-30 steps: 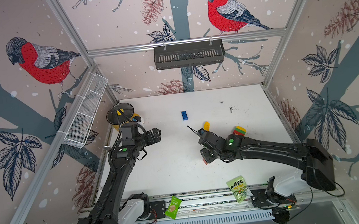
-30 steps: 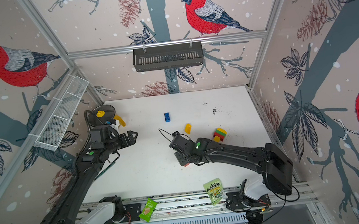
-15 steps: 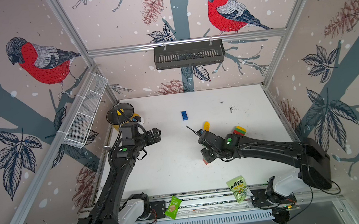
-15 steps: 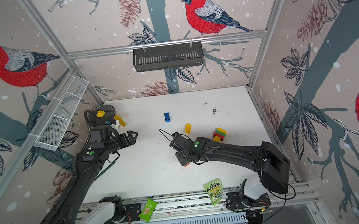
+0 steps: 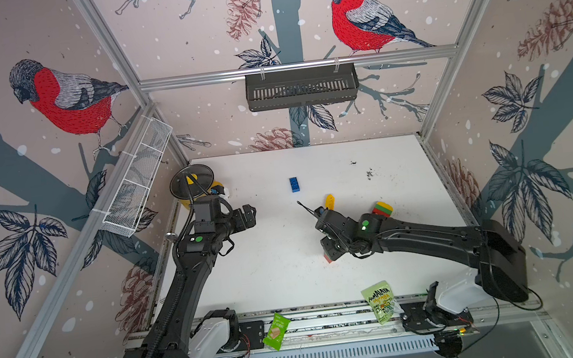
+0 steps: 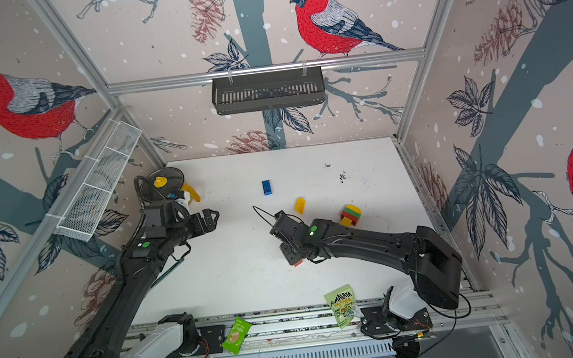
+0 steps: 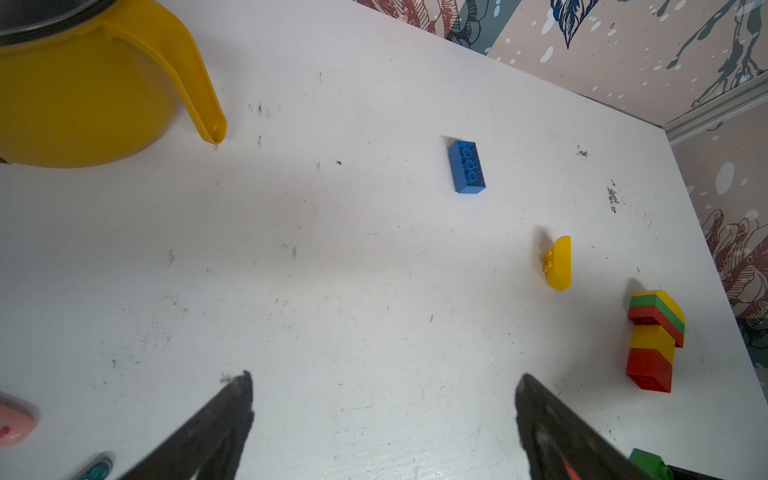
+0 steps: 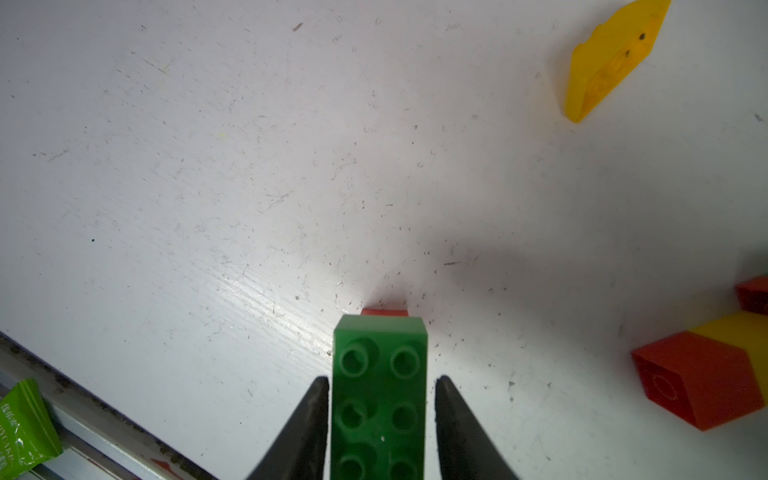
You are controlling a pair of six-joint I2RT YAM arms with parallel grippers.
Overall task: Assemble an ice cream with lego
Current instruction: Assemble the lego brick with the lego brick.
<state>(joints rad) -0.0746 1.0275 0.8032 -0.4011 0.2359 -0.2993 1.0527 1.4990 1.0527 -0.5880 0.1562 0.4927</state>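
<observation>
Mid surface [image 8: 208,166]: right claw [image 8: 382,380] narrow, straddling green lego brick [image 8: 379,407] seated on red brick [image 8: 384,312]; long axis runs straight out between the jaws. Actual pinch can't be told. Well apart, left claw [image 7: 385,376] wide, empty.

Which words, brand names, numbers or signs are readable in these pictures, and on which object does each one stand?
"HIMALAYA": on the large green snack packet at the front edge of the table; the printed line below it is too blurred to read.
Small green snack packet: it has print, but it is too small and blurred to read in any view.
Green lego brick: no readable lettering on its studs.
</observation>
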